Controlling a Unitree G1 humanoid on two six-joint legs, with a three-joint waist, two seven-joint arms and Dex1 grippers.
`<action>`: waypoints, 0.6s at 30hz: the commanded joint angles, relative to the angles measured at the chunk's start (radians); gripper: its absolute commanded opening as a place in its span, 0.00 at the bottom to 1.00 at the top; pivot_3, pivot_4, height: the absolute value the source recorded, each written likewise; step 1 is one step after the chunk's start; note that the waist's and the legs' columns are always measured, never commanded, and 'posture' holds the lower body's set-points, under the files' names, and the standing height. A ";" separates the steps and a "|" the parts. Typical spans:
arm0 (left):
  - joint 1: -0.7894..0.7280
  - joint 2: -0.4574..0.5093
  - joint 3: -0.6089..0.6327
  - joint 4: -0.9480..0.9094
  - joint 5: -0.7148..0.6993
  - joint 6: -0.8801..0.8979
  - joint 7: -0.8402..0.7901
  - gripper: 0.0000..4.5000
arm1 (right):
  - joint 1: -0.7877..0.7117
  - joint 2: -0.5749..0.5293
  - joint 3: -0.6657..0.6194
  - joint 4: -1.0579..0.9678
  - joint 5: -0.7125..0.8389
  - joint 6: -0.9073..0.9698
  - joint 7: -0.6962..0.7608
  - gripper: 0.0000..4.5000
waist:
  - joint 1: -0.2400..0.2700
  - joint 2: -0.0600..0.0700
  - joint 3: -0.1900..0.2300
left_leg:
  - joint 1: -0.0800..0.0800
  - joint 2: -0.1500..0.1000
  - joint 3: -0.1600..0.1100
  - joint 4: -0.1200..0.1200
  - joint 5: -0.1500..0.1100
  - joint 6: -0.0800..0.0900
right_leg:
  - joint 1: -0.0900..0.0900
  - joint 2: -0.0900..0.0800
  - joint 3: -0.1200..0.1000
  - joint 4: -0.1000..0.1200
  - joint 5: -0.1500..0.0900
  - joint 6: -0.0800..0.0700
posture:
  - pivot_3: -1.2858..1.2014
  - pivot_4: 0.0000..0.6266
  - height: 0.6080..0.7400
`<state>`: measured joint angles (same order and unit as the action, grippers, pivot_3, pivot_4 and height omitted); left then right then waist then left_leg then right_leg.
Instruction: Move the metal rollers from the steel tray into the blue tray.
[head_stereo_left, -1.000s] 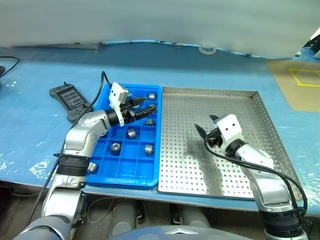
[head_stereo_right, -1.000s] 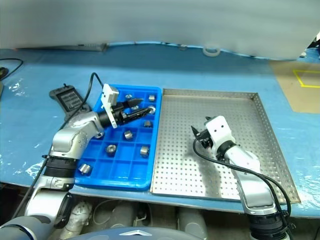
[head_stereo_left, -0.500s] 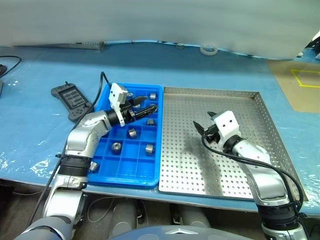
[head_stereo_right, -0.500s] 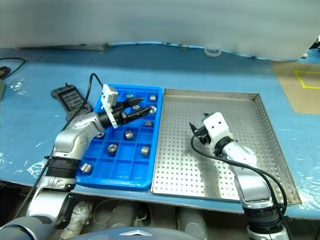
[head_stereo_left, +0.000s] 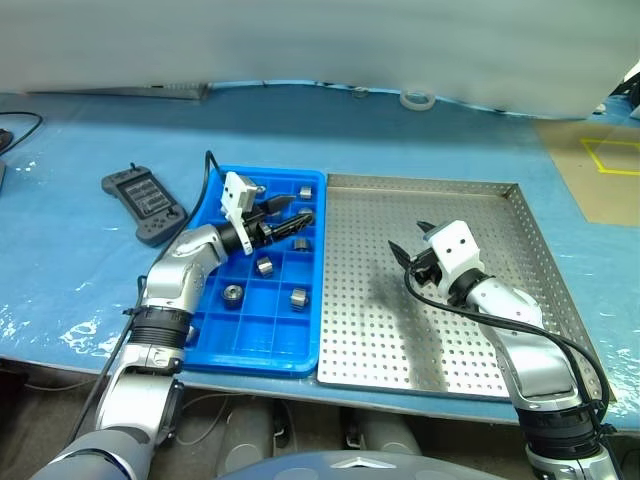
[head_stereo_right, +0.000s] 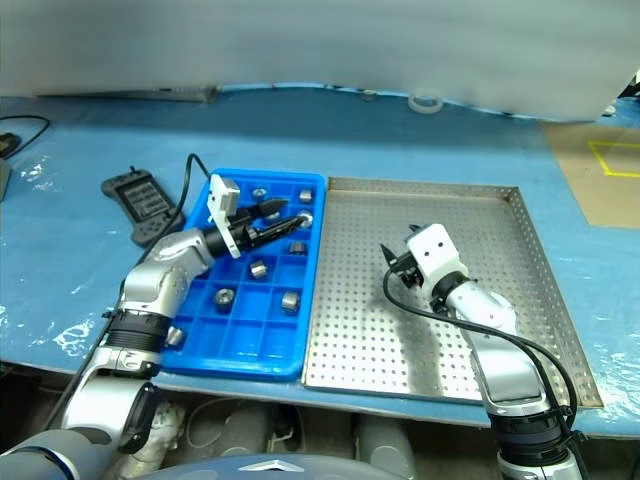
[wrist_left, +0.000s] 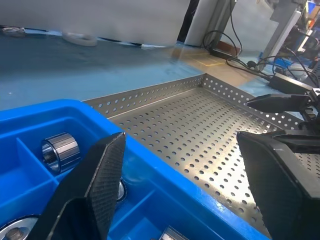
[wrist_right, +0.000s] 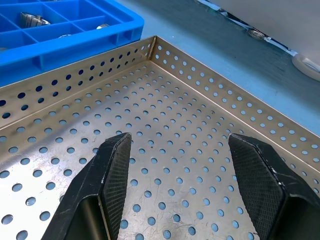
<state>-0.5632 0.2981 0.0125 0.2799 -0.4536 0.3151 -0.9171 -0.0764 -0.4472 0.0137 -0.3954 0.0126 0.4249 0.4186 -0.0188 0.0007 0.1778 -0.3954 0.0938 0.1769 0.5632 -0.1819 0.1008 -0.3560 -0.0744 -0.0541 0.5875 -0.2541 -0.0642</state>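
Finding steel tray (head_stereo_left: 470, 300) bare; rollers (head_stereo_left: 265, 266) all sit in blue tray (head_stereo_left: 255, 340) cells. L gripper (head_stereo_left: 295, 217) open, empty, low over far cells. R gripper (head_stereo_left: 408, 252) open, empty. Risk: L fingers clipping dividers or nudging a roller on withdrawal.

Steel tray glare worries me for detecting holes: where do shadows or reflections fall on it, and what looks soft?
Left eye view: a dark shadow lies on the steel tray floor beside the right gripper. Right wrist view: the tray floor shines unevenly, holes crisp. Left wrist view: the near black fingers look blurred, and the blue tray rim carries a pale sheen.
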 joint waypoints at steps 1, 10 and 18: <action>-0.036 -0.004 0.005 0.015 0.008 -0.035 -0.020 0.83 | -0.007 -0.010 -0.012 -0.023 -0.008 -0.013 -0.007 0.73 | 0.000 0.000 0.000 | 0.000 0.000 0.000 0.000 0.000 0.000 | 0.000 0.000 0.000 0.000 0.000 0.000 | 0.39 0.24 1.00; -0.095 -0.026 0.003 0.061 0.024 -0.049 -0.025 0.83 | -0.037 -0.013 0.008 0.020 -0.039 -0.038 -0.008 0.73 | -0.001 0.000 0.000 | 0.000 0.000 0.000 0.000 0.000 0.000 | 0.000 0.000 0.000 0.000 0.000 0.000 | 0.39 0.24 1.00; -0.105 -0.024 0.015 0.064 0.024 -0.043 -0.021 0.83 | -0.039 -0.030 -0.002 0.034 -0.040 -0.044 0.005 0.73 | -0.001 0.000 0.000 | 0.000 0.000 0.000 0.000 0.000 0.001 | 0.000 0.000 0.000 0.000 0.000 0.000 | 0.40 0.24 1.00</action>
<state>-0.6510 0.2695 0.0108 0.3537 -0.4260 0.2843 -0.9360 -0.1025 -0.4669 0.0241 -0.3507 -0.0217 0.4004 0.4210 -0.0197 0.0007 0.1778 -0.3957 0.0939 0.1769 0.5637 -0.1821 0.1014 -0.3560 -0.0744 -0.0542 0.5876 -0.2541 -0.0642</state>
